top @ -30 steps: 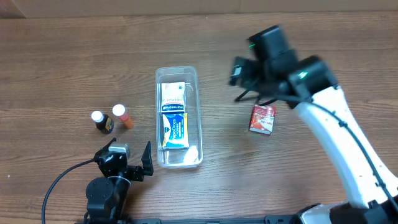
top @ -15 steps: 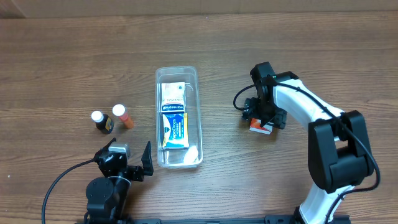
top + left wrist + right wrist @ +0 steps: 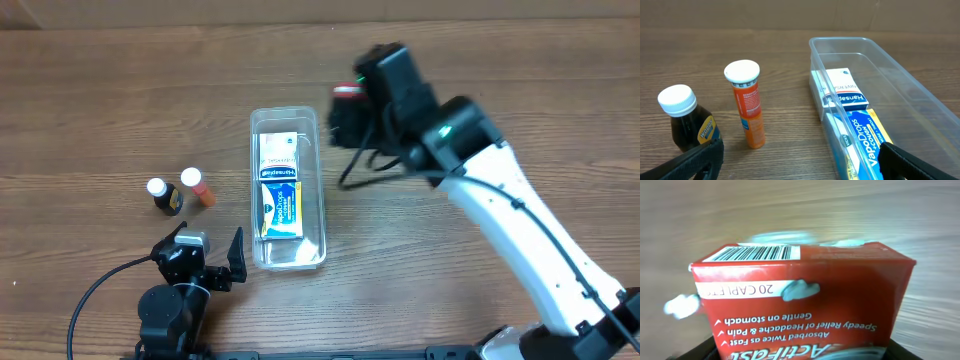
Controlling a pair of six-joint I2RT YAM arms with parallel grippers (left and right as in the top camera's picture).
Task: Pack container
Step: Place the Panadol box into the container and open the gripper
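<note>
— Red box in the air! The right hand is clamped tight on it, hovering just beside the container's far end.
— Where's the container sitting?
— Middle of the worktop, with a white box and a blue box already lying inside.
— About halfway, then?
— I'd say so. The red one isn't in yet, and an orange tube and a dark bottle stand outside on its left.
— And the left hand?
— Low by the container's near end, fingers spread wide, holding nothing.
</note>
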